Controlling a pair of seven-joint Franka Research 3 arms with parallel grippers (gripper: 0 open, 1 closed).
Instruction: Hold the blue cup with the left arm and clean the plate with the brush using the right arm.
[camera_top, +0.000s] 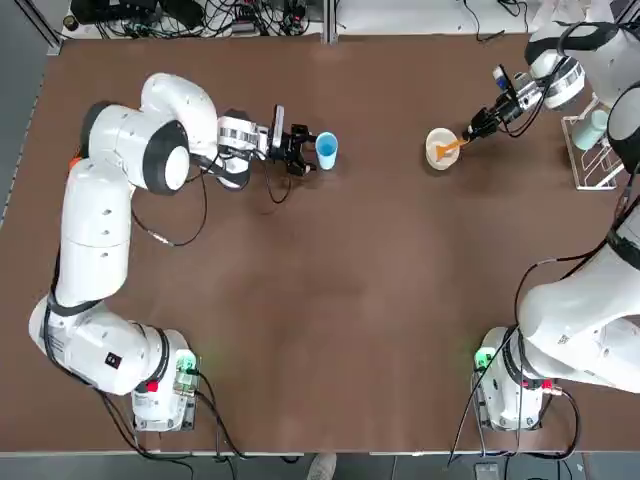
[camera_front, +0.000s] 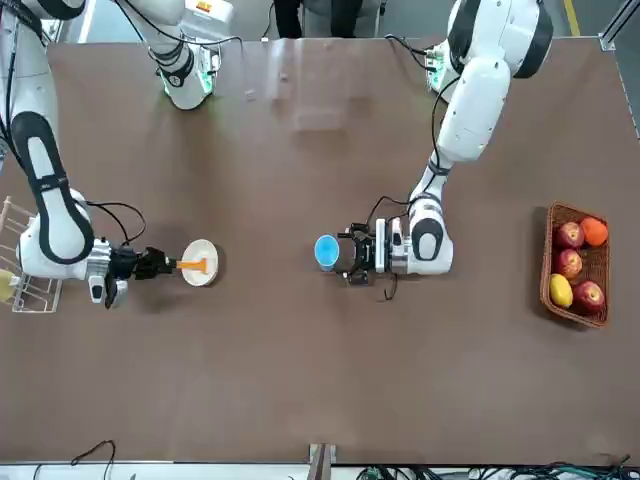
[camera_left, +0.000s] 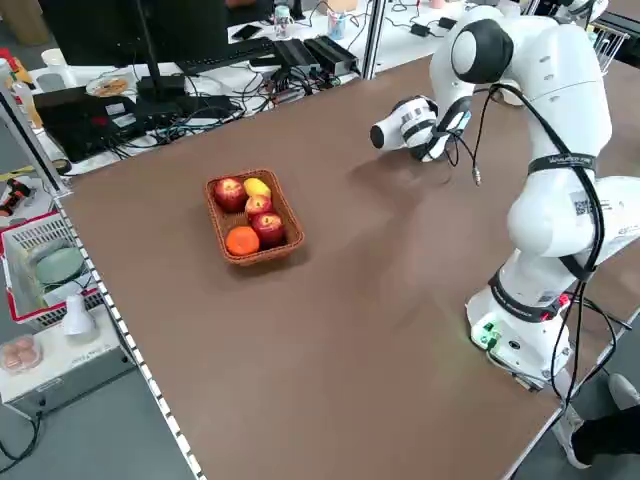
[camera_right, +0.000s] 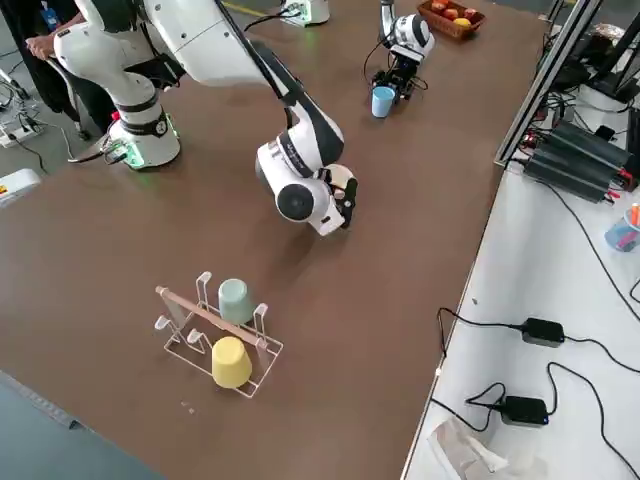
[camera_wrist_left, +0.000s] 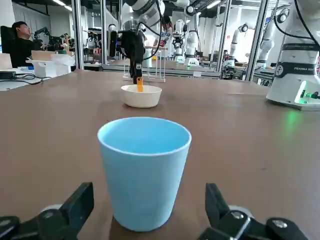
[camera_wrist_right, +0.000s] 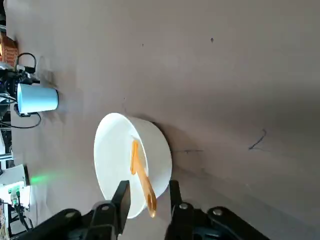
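While my left gripper (camera_top: 303, 153) lies level just above the table (camera_top: 330, 300), its fingers (camera_wrist_left: 70, 212) stand wide apart on either side of the blue cup (camera_top: 326, 150), which stands upright on the bare tabletop just ahead of them, not yet clasped. Off to the far right side of the table, well apart from the cup, my right gripper (camera_top: 470, 132) has the rear end of the orange brush (camera_top: 449, 148) between part-open fingers (camera_wrist_right: 121, 200), not yet pinched. The brush slants down from them into the shallow white dish (camera_top: 440, 149), its tip resting inside. That dish sits just beside my right gripper, near a wire rack (camera_top: 590, 155) at the table's edge.
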